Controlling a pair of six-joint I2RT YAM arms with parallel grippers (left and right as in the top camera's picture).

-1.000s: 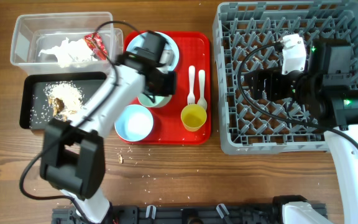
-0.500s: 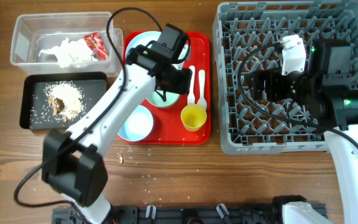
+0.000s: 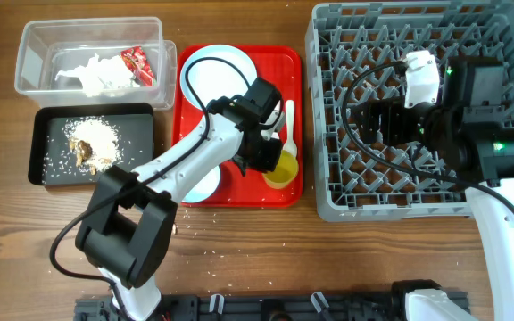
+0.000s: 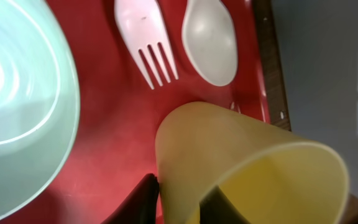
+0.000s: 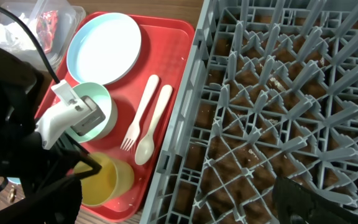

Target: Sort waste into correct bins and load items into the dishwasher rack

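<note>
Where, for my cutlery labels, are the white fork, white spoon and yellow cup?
white fork (image 4: 145,36): left wrist view, on its head above the tines.
white spoon (image 4: 210,40): left wrist view, middle of its bowl.
yellow cup (image 4: 191,143): left wrist view, outer wall.

The cup (image 4: 253,168) is glowing translucent yellow against the tray (image 3: 288,62), which is showing plain red. The plate (image 3: 212,69) is looking pale blue, the bowl (image 4: 23,93) blue-green, and the fork (image 4: 145,37) and spoon (image 4: 210,37) white. The rack (image 3: 328,205) is showing a grey lattice, the table (image 3: 328,259) brown wood grain. Whitish crumbs (image 3: 87,135) are speckling the black bin (image 3: 36,147).
</note>
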